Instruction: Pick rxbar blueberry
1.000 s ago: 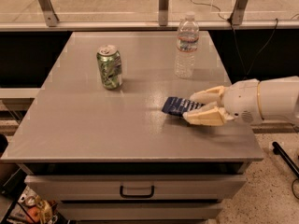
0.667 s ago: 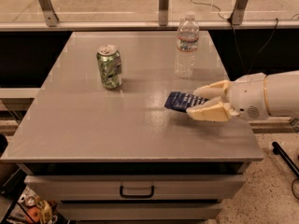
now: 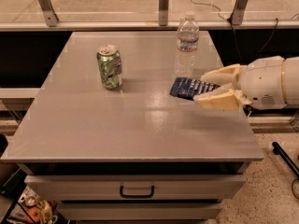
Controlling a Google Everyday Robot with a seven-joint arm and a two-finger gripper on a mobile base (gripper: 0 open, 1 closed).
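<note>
The gripper (image 3: 202,88) seems to pinch only the right end of the bar (image 3: 187,86), which juts out leftward just in front of the bottle (image 3: 187,43). The wrapper could therefore slide from the hold, or the free end could droop and twist loose, and a swing back toward the bottle could knock it over, since it stands close behind the fingers. The arm (image 3: 275,83) reaches in level from the bottle's right, low over the table (image 3: 131,125), its two tan fingers pointing left and clamped on the bar.
</note>
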